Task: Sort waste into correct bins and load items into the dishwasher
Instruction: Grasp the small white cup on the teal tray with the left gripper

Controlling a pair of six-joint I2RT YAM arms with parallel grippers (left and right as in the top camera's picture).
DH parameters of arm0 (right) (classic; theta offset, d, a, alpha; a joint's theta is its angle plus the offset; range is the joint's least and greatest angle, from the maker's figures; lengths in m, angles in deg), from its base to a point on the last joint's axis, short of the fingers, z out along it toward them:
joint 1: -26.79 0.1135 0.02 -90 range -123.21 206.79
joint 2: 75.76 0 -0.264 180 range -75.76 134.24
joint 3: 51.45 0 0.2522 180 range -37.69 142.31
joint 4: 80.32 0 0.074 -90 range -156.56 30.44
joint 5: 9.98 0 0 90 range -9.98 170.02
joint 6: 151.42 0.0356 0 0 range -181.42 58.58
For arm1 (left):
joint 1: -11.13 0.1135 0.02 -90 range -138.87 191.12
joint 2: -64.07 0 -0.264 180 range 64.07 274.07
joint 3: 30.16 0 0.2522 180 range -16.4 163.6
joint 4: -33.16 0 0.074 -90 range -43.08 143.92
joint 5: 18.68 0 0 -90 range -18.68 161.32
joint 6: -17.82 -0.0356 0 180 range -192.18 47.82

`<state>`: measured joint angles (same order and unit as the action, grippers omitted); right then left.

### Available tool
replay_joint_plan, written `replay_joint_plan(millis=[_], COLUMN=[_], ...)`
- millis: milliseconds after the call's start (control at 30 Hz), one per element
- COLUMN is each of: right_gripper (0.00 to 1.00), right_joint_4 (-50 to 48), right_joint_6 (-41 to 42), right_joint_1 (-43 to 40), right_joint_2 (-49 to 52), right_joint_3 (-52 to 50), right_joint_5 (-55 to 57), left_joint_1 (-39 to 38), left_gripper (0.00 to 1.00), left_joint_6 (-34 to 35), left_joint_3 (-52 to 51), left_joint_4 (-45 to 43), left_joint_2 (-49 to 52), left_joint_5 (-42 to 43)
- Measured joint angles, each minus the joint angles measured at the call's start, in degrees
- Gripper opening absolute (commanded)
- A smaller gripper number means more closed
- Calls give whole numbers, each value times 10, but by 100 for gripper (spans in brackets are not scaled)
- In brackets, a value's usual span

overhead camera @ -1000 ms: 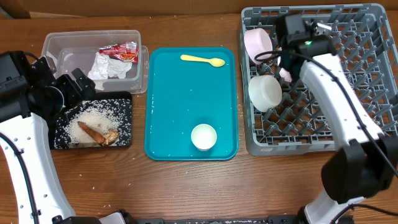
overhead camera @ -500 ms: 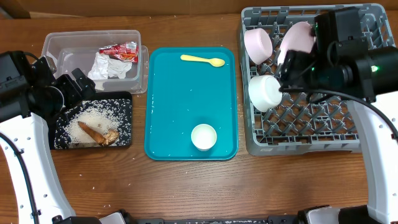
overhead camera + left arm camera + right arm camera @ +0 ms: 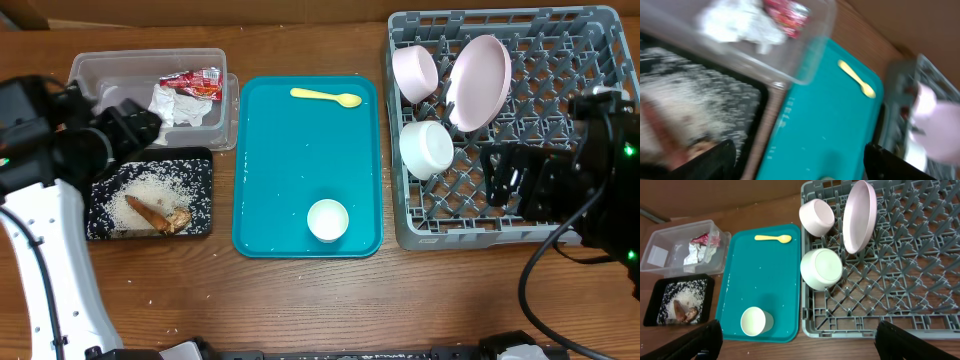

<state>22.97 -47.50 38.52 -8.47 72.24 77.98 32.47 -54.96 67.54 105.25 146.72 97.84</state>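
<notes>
The grey dish rack (image 3: 400, 232) holds a pink bowl, a white bowl (image 3: 415, 72) (image 3: 427, 148) and the pink plate (image 3: 478, 82), which stands on edge. All also show in the right wrist view: rack (image 3: 920, 280), bowls (image 3: 816, 217) (image 3: 821, 269), plate (image 3: 859, 216). The small cup (image 3: 327, 220) (image 3: 756, 321) and yellow spoon (image 3: 326, 96) (image 3: 773, 238) (image 3: 856, 79) lie on the teal tray. The clear tub (image 3: 100, 70) holds the napkin (image 3: 172, 105) and red wrapper (image 3: 192, 83). The black tray (image 3: 203, 170) holds rice (image 3: 150, 188) and brown scraps (image 3: 160, 213). My left gripper (image 3: 130, 125) (image 3: 800, 162) is open above the tub's front edge. My right gripper (image 3: 515, 185) (image 3: 797, 342) is open and empty above the rack's front right.
The teal serving tray (image 3: 300, 150) lies between the bins and the rack. Bare wooden table runs along the front edge. A few rice grains lie on the table by the black tray. A cardboard wall stands at the back.
My right gripper let go of the plate, which now stands in the rack, and drew back toward the rack's front right. My left gripper shifted slightly right.
</notes>
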Motion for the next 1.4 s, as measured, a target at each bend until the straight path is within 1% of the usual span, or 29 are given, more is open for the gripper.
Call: replay_joint_plan(millis=[67, 133, 167, 233, 300, 367, 433, 500, 533, 567, 700, 933, 1033, 1167, 1267, 1400], right_gripper=[100, 100, 100, 100, 100, 100, 100, 100, 100, 100, 100, 100, 100, 100, 100, 100], right_joint_4=[3, 4, 5, 5, 5, 5, 8, 12, 14, 15, 15, 15, 15, 15, 15, 15], right_joint_6=[-1, 0, -1, -1, -1, -1, -1, -1, -1, -1, -1, -1, -1, -1, -1, -1], right_joint_1=[0, 0, 0, 0, 0, 0, 0, 0, 0, 0, 0, 0, 0, 0, 0, 0], right_joint_2=[5, 16, 25, 38, 42, 43, 43, 44, 45, 46, 51, 66, 76, 92, 101, 105], right_joint_3=[0, 0, 0, -1, -1, -1, -1, -1, -1, -1, -1, -1, -1, -1, -1, -1], right_joint_5=[1, 2, 2, 4, 5, 6, 6, 6, 6, 6, 6, 6, 7, 6, 6, 6], left_joint_1=[-50, -113, -155, -246, -315, -384, -432, -466, -479, -488, -504, -502, -502, -502, -502, -502], left_gripper=[82, 80, 78, 77, 77, 71, 67, 59, 57, 54, 45, 43, 28, 13, 8, 4], left_joint_6=[-24, -54, -76, -125, -161, -191, -211, -224, -229, -233, -239, -236, -235, -235, -233, -232], left_joint_3=[0, 0, 0, 0, 0, 0, 0, 0, 0, 0, 0, 0, 0, -2, -20, -48], left_joint_4=[-3, -3, -2, 1, 5, 7, 8, 11, 13, 16, 36, 55, 76, 73, 48, 18], left_joint_2=[3, 9, 15, 32, 51, 80, 110, 142, 158, 172, 220, 234, 234, 234, 234, 234], left_joint_5=[23, 36, 41, 43, 33, 13, -9, -31, -41, -50, -74, -107, -120, -135, -141, -146])
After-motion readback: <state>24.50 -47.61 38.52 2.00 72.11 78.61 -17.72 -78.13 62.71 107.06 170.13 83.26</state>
